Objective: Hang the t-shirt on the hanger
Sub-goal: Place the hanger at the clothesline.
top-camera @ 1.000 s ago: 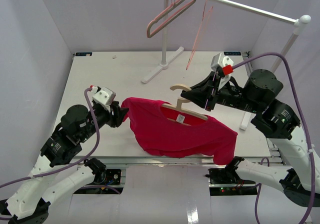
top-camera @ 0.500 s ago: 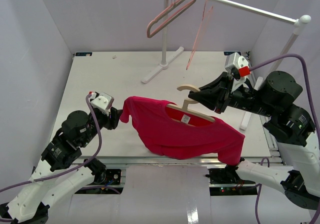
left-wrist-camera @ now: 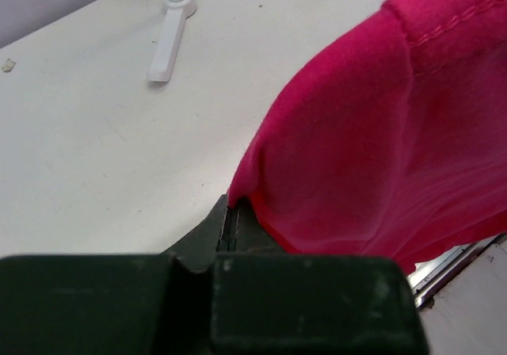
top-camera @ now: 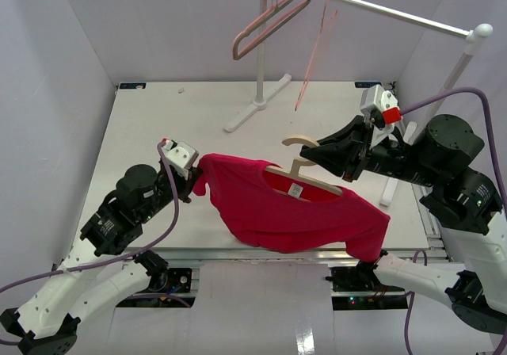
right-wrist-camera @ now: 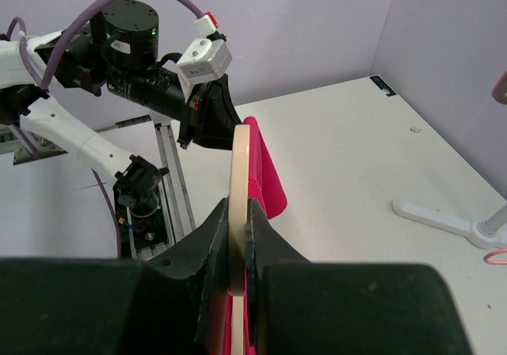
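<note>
- The white table [top-camera: 158,117] fills the floor of the booth, with both arms mounted at its near edge.
- A white rack [top-camera: 372,8] stands at the far right and carries a thick pink hanger [top-camera: 265,28] and a thin wire hanger [top-camera: 317,54].
- The t-shirt [top-camera: 277,212] hangs above the front of the table. Its neck is over the tan hanger [top-camera: 305,177], the white label shows, and its right sleeve droops past the table's front edge.
- The right claw [top-camera: 310,152] is clamped tight on the hanger at the curve of the hook and holds it up off the table.
- The left claw [left-wrist-camera: 230,216] is closed, its tips pinching the hem of the t-shirt's left sleeve.
</note>
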You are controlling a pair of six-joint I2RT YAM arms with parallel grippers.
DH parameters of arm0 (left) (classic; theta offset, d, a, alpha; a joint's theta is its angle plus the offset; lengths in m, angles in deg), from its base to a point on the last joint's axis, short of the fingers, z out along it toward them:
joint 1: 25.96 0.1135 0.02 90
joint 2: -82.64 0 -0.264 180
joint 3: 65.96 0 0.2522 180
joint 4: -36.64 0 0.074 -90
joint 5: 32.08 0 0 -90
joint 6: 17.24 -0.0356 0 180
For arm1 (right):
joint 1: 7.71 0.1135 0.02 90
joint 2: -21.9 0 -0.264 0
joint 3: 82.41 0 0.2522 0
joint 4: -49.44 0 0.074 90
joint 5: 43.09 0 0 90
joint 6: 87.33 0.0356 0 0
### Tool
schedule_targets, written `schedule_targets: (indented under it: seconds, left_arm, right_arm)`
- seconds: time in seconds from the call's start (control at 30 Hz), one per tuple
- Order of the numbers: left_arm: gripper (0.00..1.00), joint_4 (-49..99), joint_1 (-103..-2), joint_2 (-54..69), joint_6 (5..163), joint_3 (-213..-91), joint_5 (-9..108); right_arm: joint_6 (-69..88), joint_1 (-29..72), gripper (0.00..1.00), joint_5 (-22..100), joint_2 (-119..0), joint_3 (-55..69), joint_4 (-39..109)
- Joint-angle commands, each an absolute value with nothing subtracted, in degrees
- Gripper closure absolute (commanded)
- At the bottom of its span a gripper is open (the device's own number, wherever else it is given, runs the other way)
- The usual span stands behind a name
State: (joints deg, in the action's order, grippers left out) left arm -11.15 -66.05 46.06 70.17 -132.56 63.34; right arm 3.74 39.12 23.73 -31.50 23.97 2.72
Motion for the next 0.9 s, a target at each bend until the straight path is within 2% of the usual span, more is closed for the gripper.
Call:
schedule_targets:
  seconds: [0.0, 0.4, 0.53, 0.57, 0.63, 0.7, 0.73, 0.87]
  left_arm:
    - [1.0, -10.65, -66.12, 45.74, 72.14, -131.97, 67.05]
    - [1.0, -11.93, -66.12, 46.94, 72.15, -129.65, 74.77]
    - [1.0, -12.21, -66.12, 45.37, 72.15, -130.56, 73.78]
    - [0.96, -12.48, -66.12, 44.76, 72.15, -131.02, 73.33]
    - [0.81, -13.2, -66.12, 43.92, 72.95, -131.83, 72.23]
    - [0.59, -13.65, -66.12, 43.55, 74.7, -132.79, 72.27]
    - [0.52, -13.83, -66.12, 43.56, 75.03, -133.38, 72.26]
    - [0.34, -14.46, -66.12, 44.17, 76.07, -135.75, 71.45]
  right_arm:
    - [3.53, 38.87, 0.92, 26.06, -29.29, 25.27, 7.38]
    - [2.93, 38.87, 0.92, 31.08, -28.29, 24.69, 7.38]
    - [2.93, 38.81, 0.92, 31.0, -28.17, 24.55, 7.43]
    - [2.93, 38.81, 0.92, 31.03, -28.2, 24.49, 7.44]
    - [2.93, 38.78, 0.92, 31.65, -28.29, 24.31, 7.38]
    - [2.93, 38.85, 0.92, 32.99, -28.29, 23.94, 7.24]
    - [2.93, 38.87, 0.92, 33.81, -28.25, 23.66, 7.03]
    - [2.93, 38.78, 0.92, 38.35, -27.41, 21.16, 5.52]
